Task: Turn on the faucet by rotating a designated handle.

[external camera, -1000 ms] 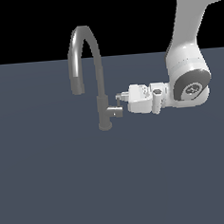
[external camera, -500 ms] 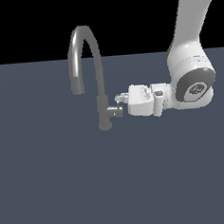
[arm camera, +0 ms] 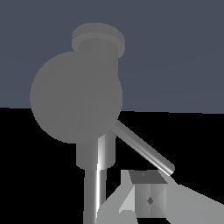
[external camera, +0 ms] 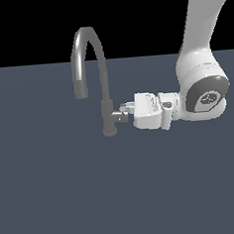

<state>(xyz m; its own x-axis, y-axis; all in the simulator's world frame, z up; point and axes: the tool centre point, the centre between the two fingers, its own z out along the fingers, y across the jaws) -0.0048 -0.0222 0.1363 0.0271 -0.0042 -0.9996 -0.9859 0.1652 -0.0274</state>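
The faucet (external camera: pixel 103 65) stands tall and grey in the exterior view, with an arched spout and a dark nozzle tip (external camera: pixel 80 90). The handle (external camera: pixel 120 116) is a short stub sticking out of its slim base toward the exterior view's right. My gripper (external camera: pixel 126 109) lies level and points at the faucet, its fingertips right against the handle's upper side. They look closed together and hold nothing. In the wrist view the handle's round end (arm camera: pixel 76 96) fills the middle, its thin pin (arm camera: pixel 144 148) runs out slantwise, and one of the fingertips (arm camera: pixel 149 199) sits just beside the pin's end.
The faucet's base (external camera: pixel 109 132) stands on a flat dark blue-grey surface (external camera: pixel 70 192). My white arm (external camera: pixel 203 77) comes down from above at the exterior view's right. Nothing else shows in either view.
My wrist and gripper have sunk a little and shifted slightly to the exterior view's right. The handle stub sits at the same height as before. The spout has not moved.
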